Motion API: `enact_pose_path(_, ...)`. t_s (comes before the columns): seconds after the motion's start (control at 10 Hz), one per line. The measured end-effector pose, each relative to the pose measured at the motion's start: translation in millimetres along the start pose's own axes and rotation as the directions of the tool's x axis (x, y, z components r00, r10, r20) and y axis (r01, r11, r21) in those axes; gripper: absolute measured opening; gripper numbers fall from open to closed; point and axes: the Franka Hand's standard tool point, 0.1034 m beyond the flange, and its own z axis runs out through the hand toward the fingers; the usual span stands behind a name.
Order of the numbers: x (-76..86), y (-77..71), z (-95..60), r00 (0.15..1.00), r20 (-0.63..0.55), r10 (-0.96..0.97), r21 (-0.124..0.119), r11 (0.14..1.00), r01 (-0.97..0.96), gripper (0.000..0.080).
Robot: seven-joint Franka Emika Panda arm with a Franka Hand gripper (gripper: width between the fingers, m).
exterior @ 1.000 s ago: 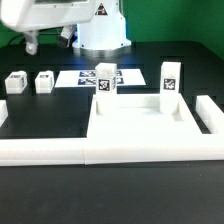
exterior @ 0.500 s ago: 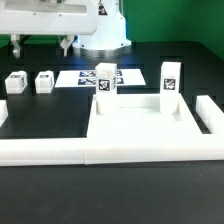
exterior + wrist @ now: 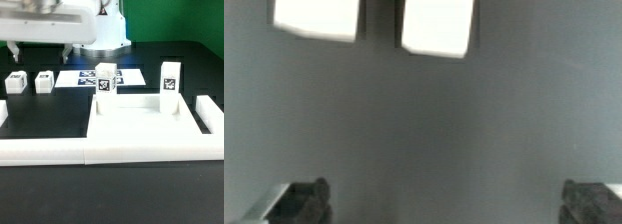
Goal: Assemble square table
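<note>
The white square tabletop slab point(image 3: 140, 128) lies flat in the middle. Two tagged white legs point(image 3: 105, 78) point(image 3: 170, 78) stand upright along its far edge. Two more small leg blocks point(image 3: 16, 82) point(image 3: 44, 81) sit loose on the black table at the exterior view's left. My gripper point(image 3: 39, 48) hangs open behind those two blocks and holds nothing. In the wrist view both blocks point(image 3: 317, 20) point(image 3: 438, 25) show as white patches well beyond my gripper point(image 3: 446, 205), with bare dark table between its fingertips point(image 3: 299, 205).
The marker board point(image 3: 80, 77) lies flat behind the slab, next to the loose blocks. A low white border wall point(image 3: 40, 152) runs along the front and up the exterior view's right side point(image 3: 210, 110). The robot's white base point(image 3: 100, 30) stands at the back.
The gripper has swung toward the exterior view's left and come slightly lower, now standing behind the two loose leg blocks. Its jaws stayed open. No part moved.
</note>
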Motion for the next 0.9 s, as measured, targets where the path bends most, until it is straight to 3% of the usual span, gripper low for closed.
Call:
enact_pose_path(0.2,-4.7,6.8,12.8,0.999,0.042,0.0,0.011,1.0,0.0,0.0649)
enact_pose_path(0.6,-4.8,3.2,15.1,0.999,0.051,-0.016,0.015,1.0,0.015,0.0649)
enact_pose_path(0.9,-16.9,0.2,35.2,0.973,0.231,0.001,0.048,0.999,-0.012,0.0649)
